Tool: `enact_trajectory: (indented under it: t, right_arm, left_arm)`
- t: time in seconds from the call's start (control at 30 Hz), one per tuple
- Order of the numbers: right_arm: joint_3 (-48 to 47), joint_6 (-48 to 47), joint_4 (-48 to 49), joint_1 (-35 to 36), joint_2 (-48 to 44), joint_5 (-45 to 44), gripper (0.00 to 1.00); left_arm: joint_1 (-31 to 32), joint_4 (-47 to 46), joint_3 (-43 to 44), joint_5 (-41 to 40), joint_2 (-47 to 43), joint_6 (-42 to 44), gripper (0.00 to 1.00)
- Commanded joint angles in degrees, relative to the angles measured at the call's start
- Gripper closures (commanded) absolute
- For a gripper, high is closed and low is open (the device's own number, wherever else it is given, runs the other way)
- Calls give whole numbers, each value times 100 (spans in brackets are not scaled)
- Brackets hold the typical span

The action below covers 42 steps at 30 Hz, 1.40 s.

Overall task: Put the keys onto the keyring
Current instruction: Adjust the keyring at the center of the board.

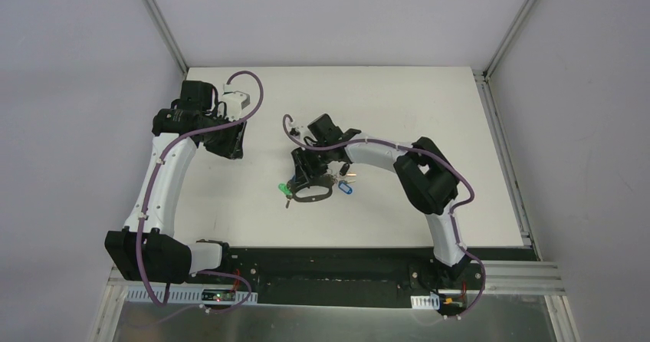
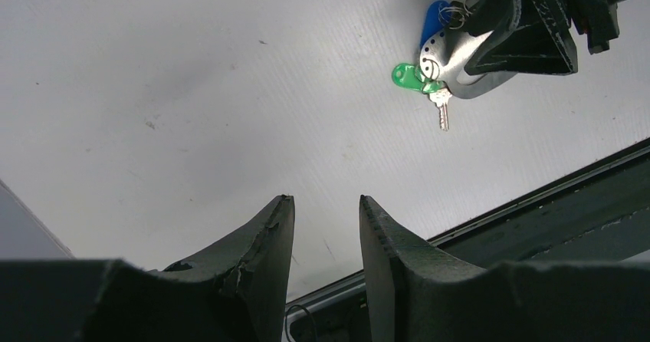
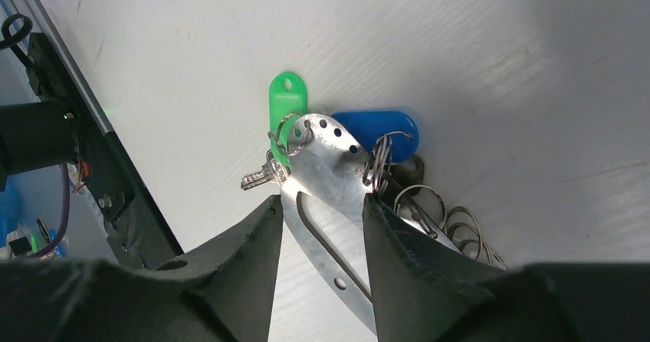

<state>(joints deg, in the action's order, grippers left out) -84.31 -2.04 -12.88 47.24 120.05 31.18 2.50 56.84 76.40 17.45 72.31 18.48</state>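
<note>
Right gripper [image 3: 320, 204] open above the keyring [image 3: 326, 158] | we see its long axis running slantwise beneath the right-hand finger, green key [image 3: 287, 100] and blue key [image 3: 383, 127] at its far tip, on the bench [image 3: 498, 66] | left gripper [image 2: 326, 204] parted, empty, well apart from the keyring

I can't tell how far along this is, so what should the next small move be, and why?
Probably bring the left gripper over to the blue key. Its jaws are open, empty and well away from it, while the right gripper is open over the keyring. The green key already looks ringed through a hole; the blue one's ring is unclear.
</note>
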Motion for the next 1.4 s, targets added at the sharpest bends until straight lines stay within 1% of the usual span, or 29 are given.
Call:
enact_trajectory:
  t: [0.0, 0.47, 0.8, 1.1, 1.37]
  right_arm:
    - [-277, 297, 83, -159, 71, -117, 55]
    - [-303, 811, 250, -464, 93, -60, 55]
    - [-448, 1075, 279, -699, 145, -180, 53]
    - [-740, 1127, 161, -791, 351, -123, 52]
    - [-684, 924, 140, -694, 309, -235, 52]
  left_arm:
    - [-76, 123, 127, -56, -121, 15, 62]
    - [-76, 121, 174, -26, -51, -3, 62]
    - [-79, 100, 167, -18, -33, -4, 62]
    - [-74, 108, 169, -42, -20, -2, 62]
    - [-80, 88, 238, -53, 47, 7, 62]
